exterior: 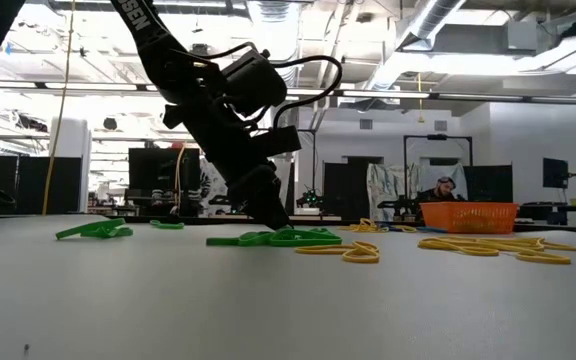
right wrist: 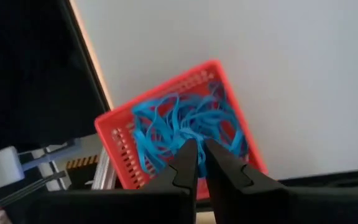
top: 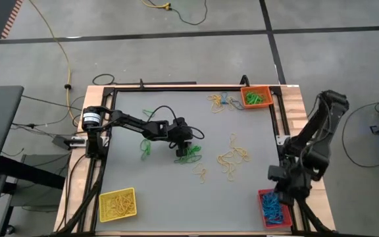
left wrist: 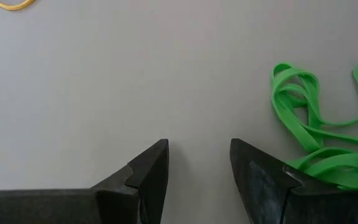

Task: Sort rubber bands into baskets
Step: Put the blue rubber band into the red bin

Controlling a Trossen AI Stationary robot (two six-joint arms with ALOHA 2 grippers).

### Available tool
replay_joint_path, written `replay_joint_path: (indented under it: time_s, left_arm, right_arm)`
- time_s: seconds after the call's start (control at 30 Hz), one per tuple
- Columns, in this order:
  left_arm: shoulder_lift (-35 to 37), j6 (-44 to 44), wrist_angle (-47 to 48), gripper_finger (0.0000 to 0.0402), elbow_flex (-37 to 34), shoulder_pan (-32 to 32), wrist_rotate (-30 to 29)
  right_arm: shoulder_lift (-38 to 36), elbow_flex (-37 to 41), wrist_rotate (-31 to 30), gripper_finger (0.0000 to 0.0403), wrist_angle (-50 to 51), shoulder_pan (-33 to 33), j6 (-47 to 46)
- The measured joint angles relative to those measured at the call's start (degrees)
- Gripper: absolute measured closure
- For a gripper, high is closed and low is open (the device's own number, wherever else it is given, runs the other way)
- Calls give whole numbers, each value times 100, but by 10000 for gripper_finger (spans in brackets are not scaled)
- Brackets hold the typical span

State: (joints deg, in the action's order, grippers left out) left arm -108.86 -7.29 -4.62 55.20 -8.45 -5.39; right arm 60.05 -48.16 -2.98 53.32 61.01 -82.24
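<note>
Reaching down at mid-table, the left gripper [top: 184, 150] stands open, empty, beside a green rubber band tangle [top: 189, 155]. Next it must shift over them and close; the orange basket [top: 256, 97] waits far right.

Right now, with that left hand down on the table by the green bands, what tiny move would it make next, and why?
Probably a small sideways shift toward the green rubber bands, then close. The left hand sits low on the grey table with its fingers apart, but the gap between them holds only bare surface; the green loops lie just beside one finger.
</note>
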Motion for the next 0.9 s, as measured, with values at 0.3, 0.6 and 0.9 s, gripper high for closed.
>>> replay_joint_path:
  time_s: [0.3,0.6,0.9]
  left_arm:
    - [0,0,-50,239,0,0,-1]
    - [0,0,-87,239,0,0,0]
    - [1,-54,-282,239,191,0,-2]
  right_arm:
    - [886,0,0,338,-711,623,-755]
    - [1416,0,-6,211,-694,999,-1243]
    - [1241,0,-1196,128,-622,1002,-688]
